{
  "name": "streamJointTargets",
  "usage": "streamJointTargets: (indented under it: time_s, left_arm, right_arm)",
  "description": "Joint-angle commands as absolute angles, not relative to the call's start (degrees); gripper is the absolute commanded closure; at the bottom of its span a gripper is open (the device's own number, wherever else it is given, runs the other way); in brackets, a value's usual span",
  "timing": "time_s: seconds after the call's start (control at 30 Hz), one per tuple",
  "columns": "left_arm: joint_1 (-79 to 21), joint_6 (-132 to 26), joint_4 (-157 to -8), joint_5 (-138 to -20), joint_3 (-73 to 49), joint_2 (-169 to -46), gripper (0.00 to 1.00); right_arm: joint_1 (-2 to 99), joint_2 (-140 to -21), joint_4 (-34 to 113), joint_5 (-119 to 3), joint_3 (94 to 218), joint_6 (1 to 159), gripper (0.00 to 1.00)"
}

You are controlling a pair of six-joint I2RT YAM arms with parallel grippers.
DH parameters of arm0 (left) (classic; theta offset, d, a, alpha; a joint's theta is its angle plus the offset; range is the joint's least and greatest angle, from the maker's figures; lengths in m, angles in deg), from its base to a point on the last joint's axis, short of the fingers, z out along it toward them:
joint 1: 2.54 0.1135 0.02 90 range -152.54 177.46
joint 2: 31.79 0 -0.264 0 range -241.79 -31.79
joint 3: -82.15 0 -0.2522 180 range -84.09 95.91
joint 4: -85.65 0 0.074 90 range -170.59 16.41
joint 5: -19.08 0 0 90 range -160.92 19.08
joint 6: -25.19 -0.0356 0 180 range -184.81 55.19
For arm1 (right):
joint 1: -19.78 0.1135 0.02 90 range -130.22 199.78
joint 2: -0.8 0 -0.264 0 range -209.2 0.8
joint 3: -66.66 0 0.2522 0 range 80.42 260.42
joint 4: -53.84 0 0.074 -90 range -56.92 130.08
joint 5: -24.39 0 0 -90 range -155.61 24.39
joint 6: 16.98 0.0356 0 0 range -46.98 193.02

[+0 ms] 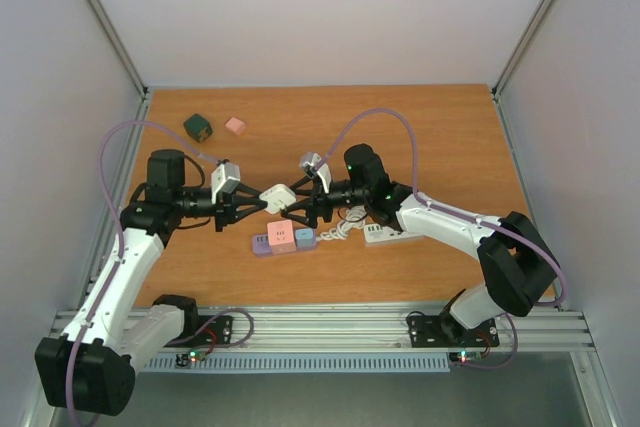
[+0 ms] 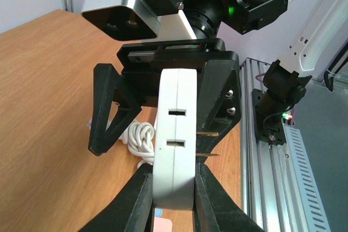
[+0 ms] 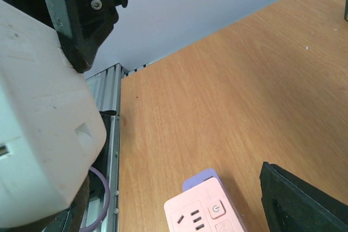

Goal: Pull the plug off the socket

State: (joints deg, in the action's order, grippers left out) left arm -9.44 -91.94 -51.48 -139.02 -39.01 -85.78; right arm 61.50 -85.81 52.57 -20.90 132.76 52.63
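A white plug, a rounded block with two slots on its face and two brass prongs on its side, hangs above the table with my left gripper shut on it. In the top view the plug sits mid-table between both arms, left gripper on its left. My right gripper stands open, its fingers on either side of the plug, one wide of it. A pink and purple socket strip lies on the table below, apart from the plug. The right wrist view shows the plug, the strip, and the right gripper.
A white power strip with a coiled white cable lies under the right arm. A dark green cube and a small pink cube sit at the back left. An aluminium rail runs along the near table edge.
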Motion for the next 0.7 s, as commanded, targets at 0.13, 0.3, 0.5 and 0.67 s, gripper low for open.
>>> streamJointTargets:
  time_s: [0.13, 0.3, 0.5, 0.67]
  left_arm:
    - [-9.9, -91.9, -49.8, -138.1, -39.3, -87.0, 0.99]
    - [-9.9, -95.5, -47.2, -139.1, -39.5, -86.2, 0.99]
    - [-9.9, -98.3, -43.0, -141.4, -38.7, -86.2, 0.99]
    - [-10.2, -102.1, -39.4, -142.5, -38.4, -86.5, 0.99]
  right_arm:
    - [62.4, -83.1, 57.3, -19.5, 133.3, 52.9, 0.13]
    - [62.4, -83.2, 57.5, -22.1, 133.9, 53.3, 0.14]
    - [62.4, -84.1, 58.5, -27.3, 134.2, 53.2, 0.16]
    - [62.4, -84.8, 58.9, -30.3, 134.8, 53.4, 0.17]
